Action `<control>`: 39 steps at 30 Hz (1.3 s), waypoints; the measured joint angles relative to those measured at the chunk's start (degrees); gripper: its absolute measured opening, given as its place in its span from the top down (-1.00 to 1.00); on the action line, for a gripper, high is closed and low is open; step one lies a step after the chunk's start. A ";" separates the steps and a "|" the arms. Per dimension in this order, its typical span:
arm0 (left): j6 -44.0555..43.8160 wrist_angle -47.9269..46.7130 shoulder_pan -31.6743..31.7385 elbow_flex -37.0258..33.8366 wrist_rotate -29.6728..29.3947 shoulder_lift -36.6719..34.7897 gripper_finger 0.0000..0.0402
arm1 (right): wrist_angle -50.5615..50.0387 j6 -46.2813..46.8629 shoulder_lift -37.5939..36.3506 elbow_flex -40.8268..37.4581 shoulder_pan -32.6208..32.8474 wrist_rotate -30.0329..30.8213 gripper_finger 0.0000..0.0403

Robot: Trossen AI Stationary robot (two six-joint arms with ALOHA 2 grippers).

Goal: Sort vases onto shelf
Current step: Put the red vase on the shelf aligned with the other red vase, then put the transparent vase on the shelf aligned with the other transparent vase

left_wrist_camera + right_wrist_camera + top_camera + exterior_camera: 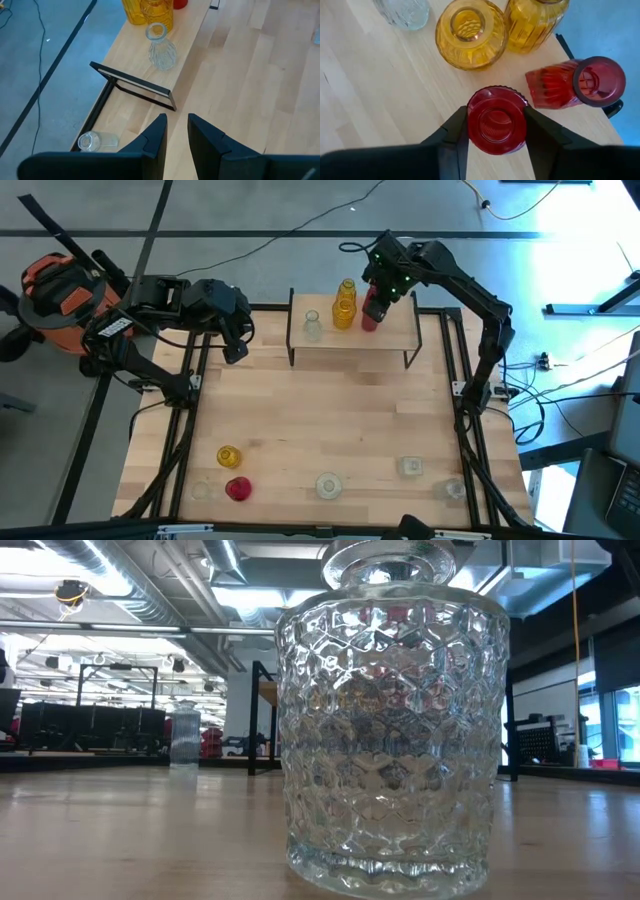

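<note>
The shelf (pixel 352 332) stands at the table's far edge. On it are a clear vase (pixel 312 326), two yellow vases (pixel 471 33) (pixel 536 20) and two red ones. My right gripper (pixel 496 131) hangs over the shelf's right part, shut on one red vase (pixel 496 120). The other red vase (pixel 572 82) sits just beside it near the shelf's edge and stands upright. My left gripper (pixel 176 135) waits above the table's far left, left of the shelf, with a narrow gap between its fingers and nothing in it. My right gripper has the red vase's upper body, just under the rim (pixel 470 125), between its two fingers, one finger on each side. The fingers come from above, slanting down. The vase stays upright with its mouth up. The vase itself hides its foot.
Along the table's near edge stand a yellow vase (pixel 228 456), a red vase (pixel 237 489) and several clear ones (pixel 328 485) (pixel 411 467); one fills the low view (pixel 390 730). Another clear vase (pixel 92 141) stands by the shelf's left leg (pixel 135 85). Bare wood lies between.
</note>
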 joint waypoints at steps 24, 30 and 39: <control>0.15 -0.01 -0.01 0.00 0.04 0.00 0.66 | 0.80 2.35 -0.24 -0.02 0.09 2.10 -0.03; 0.17 -0.03 0.01 0.00 0.04 0.00 0.66 | -0.42 2.66 -0.76 4.29 0.09 2.10 -0.06; 0.15 -0.14 0.01 0.00 0.07 0.00 0.66 | -7.19 7.18 -5.75 10.92 2.87 -12.00 -0.06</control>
